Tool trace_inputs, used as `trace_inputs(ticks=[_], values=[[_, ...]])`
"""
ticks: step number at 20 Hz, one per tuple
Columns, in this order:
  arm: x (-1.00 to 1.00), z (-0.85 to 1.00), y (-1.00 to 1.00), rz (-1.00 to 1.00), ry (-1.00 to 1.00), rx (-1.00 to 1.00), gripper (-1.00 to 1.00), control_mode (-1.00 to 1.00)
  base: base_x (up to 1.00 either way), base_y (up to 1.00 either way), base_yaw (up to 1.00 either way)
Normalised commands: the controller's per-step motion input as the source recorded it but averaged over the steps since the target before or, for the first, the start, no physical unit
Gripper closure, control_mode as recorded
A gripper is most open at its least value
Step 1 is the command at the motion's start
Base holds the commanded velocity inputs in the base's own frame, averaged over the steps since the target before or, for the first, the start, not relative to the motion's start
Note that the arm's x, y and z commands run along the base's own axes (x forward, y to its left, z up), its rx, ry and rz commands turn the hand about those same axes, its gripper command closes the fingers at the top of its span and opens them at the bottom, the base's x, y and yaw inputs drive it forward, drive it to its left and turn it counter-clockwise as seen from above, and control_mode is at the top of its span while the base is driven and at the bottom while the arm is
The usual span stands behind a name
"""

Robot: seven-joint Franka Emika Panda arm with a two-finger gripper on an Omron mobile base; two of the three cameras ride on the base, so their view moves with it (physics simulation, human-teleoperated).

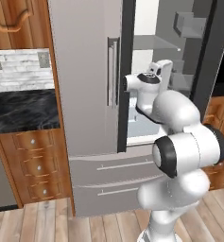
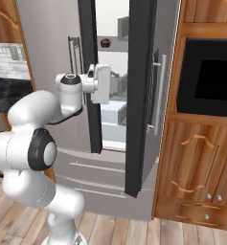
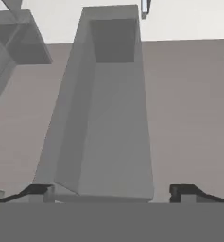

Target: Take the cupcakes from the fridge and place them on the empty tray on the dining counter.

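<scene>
Standing on pale wooden plank flooring [image 1: 42,222], the white arm is reaching toward the fridge [image 1: 85,94], a tall pale-grey unit with dark edge trim, long bar handles and two lower drawers; its right door [image 2: 140,95] is hanging open and showing a white interior. Warm brown cabinets [image 1: 30,163] with small round knobs are flanking the fridge on the left, under a black white-veined counter top [image 1: 21,111] and a pale stone-tile backsplash [image 1: 19,71]. The right base view is adding what the left one is hiding: a dark built-in oven window [image 2: 208,76] set in brown carved cabinetry beside the open door, and one dark chocolate cupcake [image 2: 105,43] sitting small and round on an upper shelf inside the fridge, above and beyond the hand. The pale-frosted cupcake cannot be made out. The gripper [image 3: 111,191] is pointing at the inner face of the open right door with its jaws spread wide and nothing between them; the hand view is showing its dark fingertips [image 3: 38,190] well apart at either side of a smooth grey rectangular bin [image 3: 106,118], long and boxy, fixed to that inner face. The left base view is showing grey door bins [image 1: 189,23] on the inner face of the open door.
</scene>
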Motion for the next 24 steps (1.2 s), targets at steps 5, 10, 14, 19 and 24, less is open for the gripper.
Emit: trace_inputs(ticks=[5,10,14,19,24], values=[[-0.82,-0.19,-1.0,-0.13,-0.05,0.01,-1.0,-1.0,0.0,0.0,0.0],[-1.0,0.66,-0.35,0.1,-0.7,-0.02,-1.0,-1.0,0.0,0.0,0.0],[-1.0,0.38,-0.55,0.08,-0.48,-0.01,-1.0,-1.0,0.0,0.0,0.0],[-0.82,0.49,0.69,0.07,-0.21,-0.05,-1.0,-1.0,0.0,0.0,0.0],[-0.6,0.2,1.0,0.02,-0.44,0.21,-1.0,-1.0,0.0,0.0,0.0]])
